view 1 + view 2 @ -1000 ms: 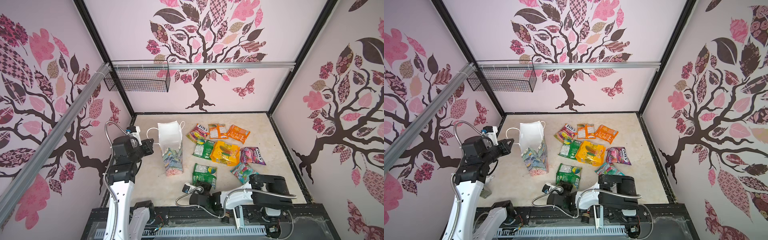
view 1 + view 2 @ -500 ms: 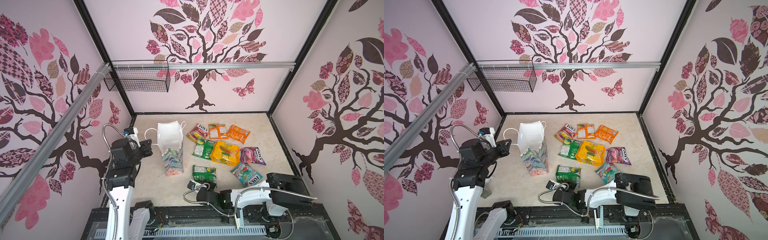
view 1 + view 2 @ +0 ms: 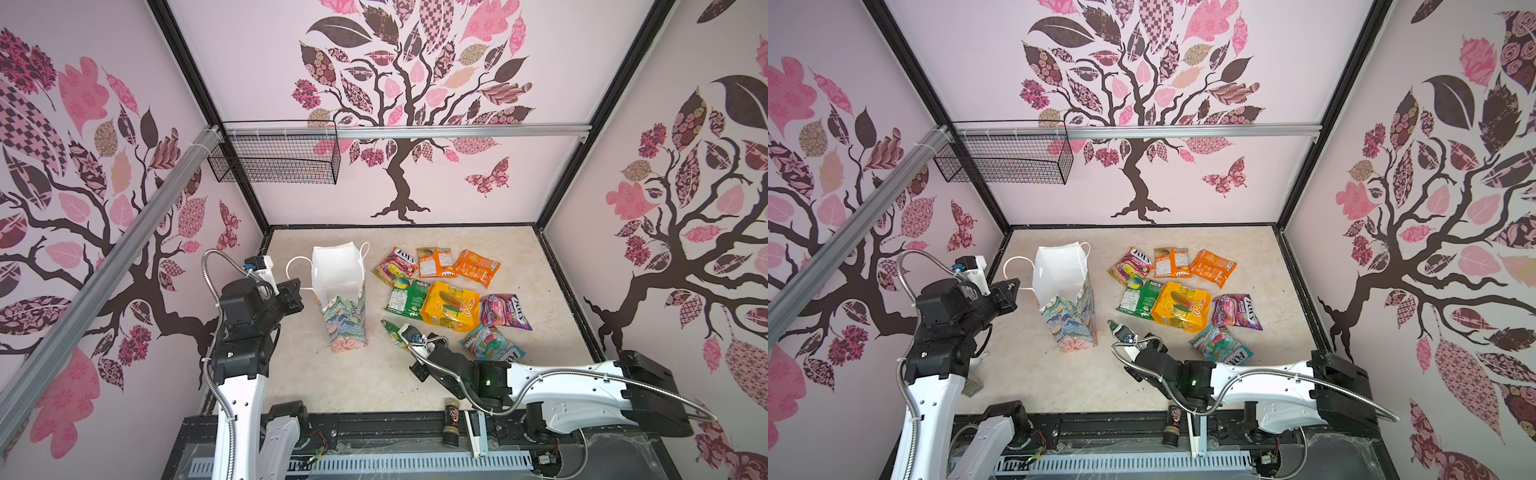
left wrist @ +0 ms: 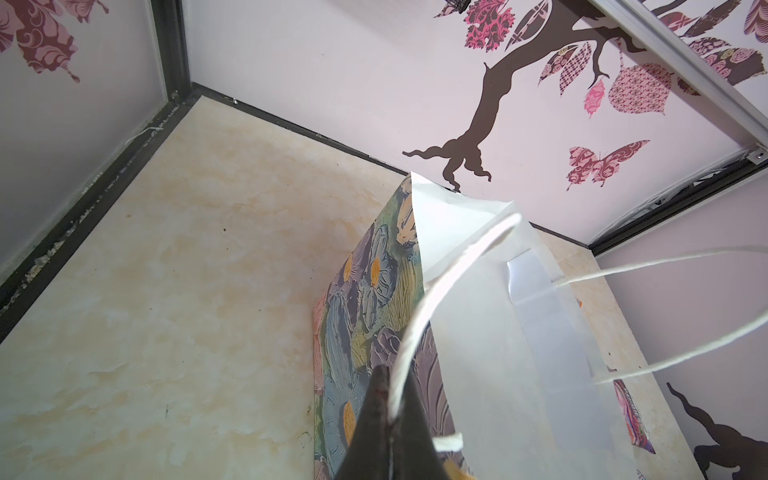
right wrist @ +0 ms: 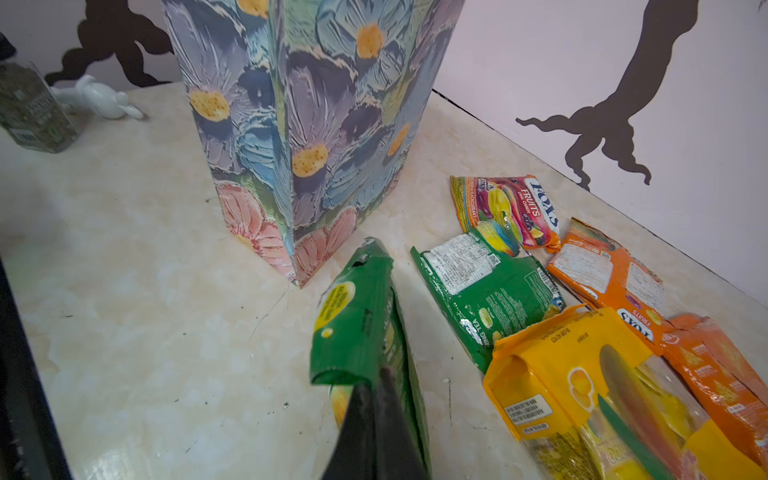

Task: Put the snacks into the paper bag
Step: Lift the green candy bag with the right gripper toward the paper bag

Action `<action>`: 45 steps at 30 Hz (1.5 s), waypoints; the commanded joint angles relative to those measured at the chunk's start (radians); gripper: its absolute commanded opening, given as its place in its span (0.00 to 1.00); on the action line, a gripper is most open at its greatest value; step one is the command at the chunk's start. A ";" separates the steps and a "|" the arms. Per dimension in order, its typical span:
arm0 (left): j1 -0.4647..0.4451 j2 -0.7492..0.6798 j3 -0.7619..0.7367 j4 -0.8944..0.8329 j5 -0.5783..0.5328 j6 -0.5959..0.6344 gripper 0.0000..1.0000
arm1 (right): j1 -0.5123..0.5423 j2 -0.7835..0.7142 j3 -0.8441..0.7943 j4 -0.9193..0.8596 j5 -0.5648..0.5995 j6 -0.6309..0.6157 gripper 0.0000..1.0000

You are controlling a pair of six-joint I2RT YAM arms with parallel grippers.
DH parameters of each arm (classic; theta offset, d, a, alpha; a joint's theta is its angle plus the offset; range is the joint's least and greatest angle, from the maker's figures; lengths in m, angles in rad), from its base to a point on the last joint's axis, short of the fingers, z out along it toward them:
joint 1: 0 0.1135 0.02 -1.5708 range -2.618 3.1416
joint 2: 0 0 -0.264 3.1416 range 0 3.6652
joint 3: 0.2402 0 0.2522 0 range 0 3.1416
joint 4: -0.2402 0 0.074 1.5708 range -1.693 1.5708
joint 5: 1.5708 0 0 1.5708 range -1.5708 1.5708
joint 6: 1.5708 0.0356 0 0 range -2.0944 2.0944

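Observation:
The paper bag (image 3: 340,291) (image 3: 1065,299) stands upright and open at the left of the table, floral outside, white inside. My left gripper (image 3: 297,291) (image 4: 392,399) is shut on its white cord handle (image 4: 436,291). My right gripper (image 3: 409,338) (image 5: 380,378) is shut on a green snack packet (image 3: 390,328) (image 5: 357,307), held edge-up just right of the bag's base (image 5: 307,104). On the table lie more snacks: a green packet (image 3: 405,297), a yellow one (image 3: 449,305), two orange ones (image 3: 434,262) (image 3: 476,266), and three FOX'S bags (image 3: 397,264) (image 3: 505,311) (image 3: 492,345).
A black wire basket (image 3: 274,158) hangs on the back rail. A small dark jar (image 3: 451,415) and a white object (image 3: 476,428) sit at the front edge. In the right wrist view, a white figurine (image 5: 97,97) and a greenish container (image 5: 33,112) stand left of the bag.
The right gripper has raised the green packet from lying flat to edge-up and carried it a little toward the bag, while its arm stretched out rightward. The left gripper keeps hold of the handle.

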 commanded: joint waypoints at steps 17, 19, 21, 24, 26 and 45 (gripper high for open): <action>0.003 -0.015 -0.023 0.002 0.011 0.006 0.00 | 0.002 -0.148 0.171 -0.020 -0.095 -0.031 0.00; 0.004 -0.017 -0.023 0.004 0.009 0.006 0.00 | 0.002 -0.145 0.204 -0.030 -0.105 -0.038 0.00; 0.004 -0.015 -0.023 0.002 0.005 0.007 0.00 | 0.001 -0.140 0.239 -0.040 -0.119 -0.047 0.00; 0.004 -0.018 -0.023 0.002 0.005 0.007 0.00 | 0.002 -0.135 0.297 -0.052 -0.142 -0.055 0.00; 0.005 -0.018 -0.021 0.004 0.005 0.007 0.00 | 0.002 -0.129 0.335 -0.057 -0.158 -0.060 0.00; 0.010 -0.027 -0.026 0.014 0.011 0.002 0.03 | 0.002 0.104 0.708 0.012 -0.227 -0.119 0.00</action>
